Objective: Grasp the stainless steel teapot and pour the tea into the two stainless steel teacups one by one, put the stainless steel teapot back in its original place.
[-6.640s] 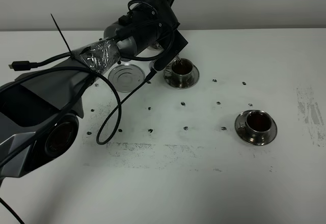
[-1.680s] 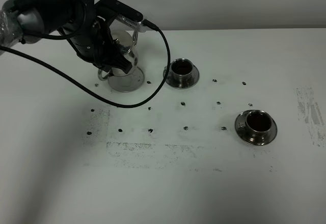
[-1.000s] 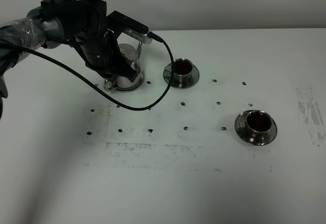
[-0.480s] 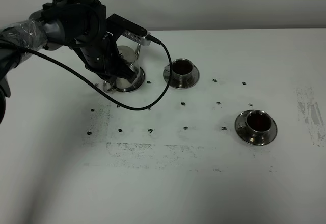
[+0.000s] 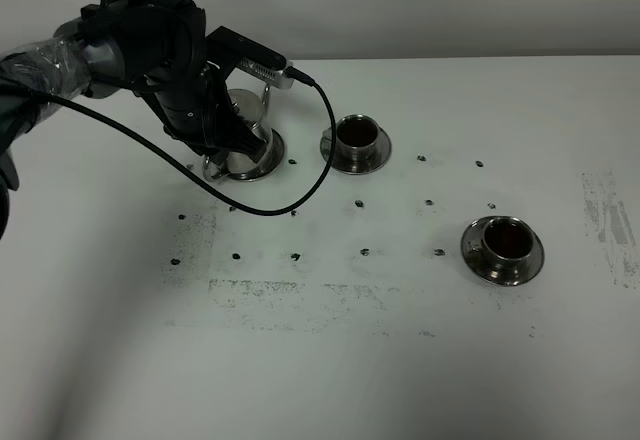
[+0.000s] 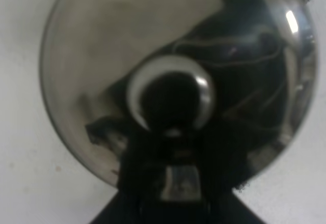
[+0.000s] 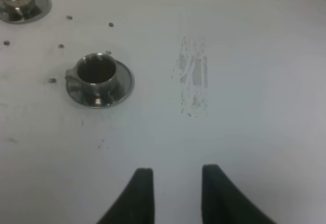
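Steel teapot [image 5: 247,140] largely hidden behind left gripper [image 5: 232,138], finger state indiscernible; right gripper [image 7: 173,196] fingers apart.

You're looking at a lab-style test bench, not a home or kitchen. The white table [image 5: 400,360] is bare and scuffed, with a grid of small dark dots [image 5: 364,252] marked across it and a worn smear [image 7: 193,76] near one side. Behind it stands a plain grey wall [image 5: 450,5], and a looped black cable [image 5: 300,180] hangs from the robot's arm above the tabletop.
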Robot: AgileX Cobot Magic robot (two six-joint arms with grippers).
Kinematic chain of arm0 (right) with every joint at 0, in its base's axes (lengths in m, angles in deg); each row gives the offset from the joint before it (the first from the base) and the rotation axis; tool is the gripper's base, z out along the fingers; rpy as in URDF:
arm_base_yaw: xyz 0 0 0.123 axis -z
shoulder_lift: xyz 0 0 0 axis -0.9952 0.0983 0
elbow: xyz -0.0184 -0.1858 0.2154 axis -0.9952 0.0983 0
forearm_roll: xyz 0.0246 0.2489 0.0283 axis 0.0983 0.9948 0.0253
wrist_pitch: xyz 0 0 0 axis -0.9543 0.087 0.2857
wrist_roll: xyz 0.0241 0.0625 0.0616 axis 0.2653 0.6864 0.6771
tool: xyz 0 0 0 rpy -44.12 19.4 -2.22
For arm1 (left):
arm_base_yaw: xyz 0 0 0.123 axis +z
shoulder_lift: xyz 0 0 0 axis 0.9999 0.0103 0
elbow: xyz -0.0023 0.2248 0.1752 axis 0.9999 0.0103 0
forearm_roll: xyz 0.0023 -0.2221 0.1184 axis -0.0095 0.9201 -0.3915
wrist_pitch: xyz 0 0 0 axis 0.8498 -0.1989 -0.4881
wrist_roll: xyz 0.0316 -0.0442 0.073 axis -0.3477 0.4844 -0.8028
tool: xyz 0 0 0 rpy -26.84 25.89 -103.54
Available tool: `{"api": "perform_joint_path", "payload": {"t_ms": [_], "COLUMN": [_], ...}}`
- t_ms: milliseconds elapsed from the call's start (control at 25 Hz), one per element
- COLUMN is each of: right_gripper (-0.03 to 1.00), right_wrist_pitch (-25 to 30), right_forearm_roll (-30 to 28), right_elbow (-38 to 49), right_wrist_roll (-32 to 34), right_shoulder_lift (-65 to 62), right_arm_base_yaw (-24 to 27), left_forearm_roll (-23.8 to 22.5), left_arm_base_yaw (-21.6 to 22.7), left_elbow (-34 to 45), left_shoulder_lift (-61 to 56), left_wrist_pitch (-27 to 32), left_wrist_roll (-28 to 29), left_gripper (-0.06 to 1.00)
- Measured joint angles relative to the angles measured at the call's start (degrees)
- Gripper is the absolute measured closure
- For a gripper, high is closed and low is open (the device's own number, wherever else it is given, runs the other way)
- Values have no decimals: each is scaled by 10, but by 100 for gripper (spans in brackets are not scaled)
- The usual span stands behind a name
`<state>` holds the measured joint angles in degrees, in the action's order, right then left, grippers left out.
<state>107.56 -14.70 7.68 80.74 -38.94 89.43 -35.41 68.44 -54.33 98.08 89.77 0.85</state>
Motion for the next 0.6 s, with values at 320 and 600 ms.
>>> {"api": "perform_joint_path", "payload": {"t_ms": [320, 600], "right_gripper": [74, 74], "right_wrist_pitch": [0, 0], "right_forearm_roll": [0, 0], "right_elbow": [0, 0], "right_wrist_roll": [0, 0], "right_shoulder_lift": [0, 0], "right_arm_base_yaw": [0, 0], "left_forearm_roll": [23, 31], "left_arm_base_yaw": [0, -1], "left_elbow": [0, 0], "left_shoulder_lift": [-1, -40], "left_wrist_pitch": [-5, 23], "left_wrist_roll": [0, 0], "left_gripper": [39, 37]}}
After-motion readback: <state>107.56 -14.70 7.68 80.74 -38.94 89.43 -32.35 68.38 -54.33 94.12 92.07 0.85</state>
